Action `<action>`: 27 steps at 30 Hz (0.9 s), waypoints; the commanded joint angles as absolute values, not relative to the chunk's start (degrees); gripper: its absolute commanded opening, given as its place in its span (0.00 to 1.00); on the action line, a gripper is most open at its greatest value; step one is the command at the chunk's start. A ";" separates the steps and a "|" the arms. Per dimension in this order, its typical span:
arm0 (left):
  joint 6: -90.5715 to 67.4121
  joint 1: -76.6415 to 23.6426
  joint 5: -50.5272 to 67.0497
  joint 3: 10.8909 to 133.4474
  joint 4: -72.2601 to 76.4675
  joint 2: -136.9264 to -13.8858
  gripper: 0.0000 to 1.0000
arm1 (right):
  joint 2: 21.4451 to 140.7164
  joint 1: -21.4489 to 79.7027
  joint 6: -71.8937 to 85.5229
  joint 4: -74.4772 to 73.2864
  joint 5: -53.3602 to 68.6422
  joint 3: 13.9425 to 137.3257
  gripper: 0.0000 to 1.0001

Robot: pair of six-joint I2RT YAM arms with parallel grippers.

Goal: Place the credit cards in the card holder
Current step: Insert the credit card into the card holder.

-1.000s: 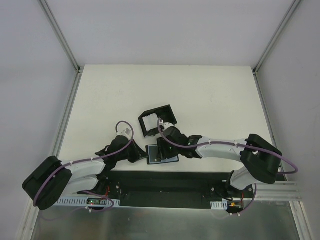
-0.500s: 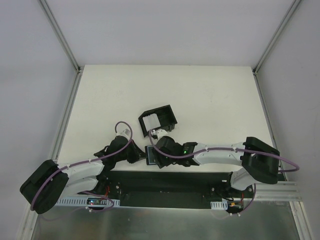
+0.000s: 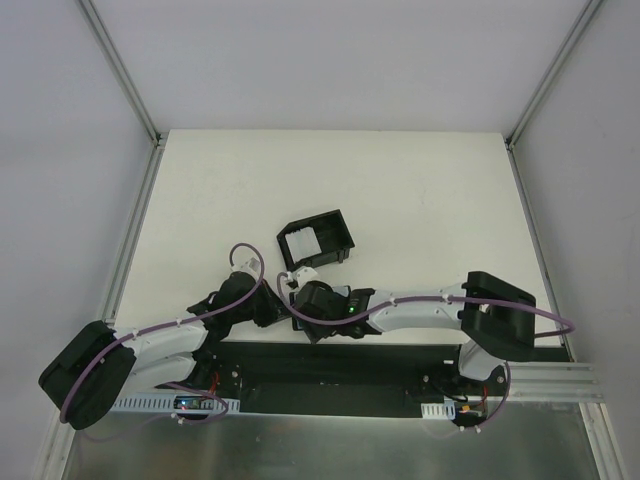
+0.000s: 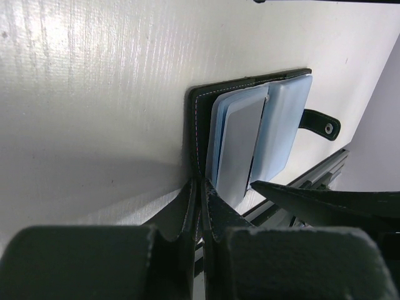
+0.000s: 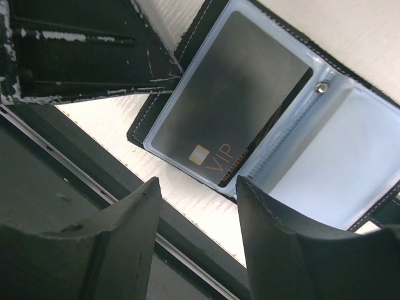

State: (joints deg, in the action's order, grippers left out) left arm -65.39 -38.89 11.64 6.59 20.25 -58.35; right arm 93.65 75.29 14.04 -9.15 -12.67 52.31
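The card holder (image 5: 294, 125) lies open near the table's front edge, its bluish clear sleeves facing up. A dark card marked VIP (image 5: 231, 106) sits inside one sleeve. My left gripper (image 4: 201, 187) is shut on the holder's black cover edge (image 4: 195, 125). My right gripper (image 5: 197, 182) hovers open just over the holder, nothing between its fingers. In the top view the right gripper (image 3: 302, 302) hides most of the holder, with the left gripper (image 3: 272, 310) beside it. The pale credit cards (image 3: 302, 243) rest in a black box (image 3: 338, 236).
The black open-topped box stands just behind the two grippers, mid-table. The holder's snap tab (image 4: 320, 124) sticks out to the right, parallel to the black mounting rail (image 3: 330, 362) along the table's near edge. White walls and metal frame posts (image 3: 150, 130) enclose the table.
My right gripper has slid left and nearer the front edge, now covering the card holder, and its jaws have widened. The left gripper has kept its hold in place.
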 commanded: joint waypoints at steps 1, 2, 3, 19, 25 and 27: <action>-65.13 -38.58 10.98 6.24 19.95 -57.83 0.00 | 95.10 76.38 12.13 -10.90 -13.63 55.11 0.54; -65.13 -38.58 10.90 6.33 19.86 -57.92 0.00 | 95.27 76.55 12.13 -10.99 -13.88 55.28 0.55; -65.13 -38.58 10.99 6.33 19.95 -58.01 0.00 | 95.62 76.73 12.13 -11.07 -14.15 55.46 0.55; -65.39 -38.58 10.72 5.98 19.69 -57.22 0.00 | 96.16 77.08 16.52 -14.15 -29.53 56.25 0.56; -65.48 -38.58 10.72 5.89 19.69 -57.13 0.00 | 92.90 76.99 18.89 -13.01 -32.60 53.79 0.56; -65.48 -38.58 10.72 5.80 19.60 -57.13 0.00 | 92.29 76.99 19.77 -13.44 -33.92 53.09 0.56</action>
State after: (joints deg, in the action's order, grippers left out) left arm -65.41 -38.89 11.42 6.59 20.23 -57.93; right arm 95.90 77.08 17.10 -13.13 -28.18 54.28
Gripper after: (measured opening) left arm 0.007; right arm 0.561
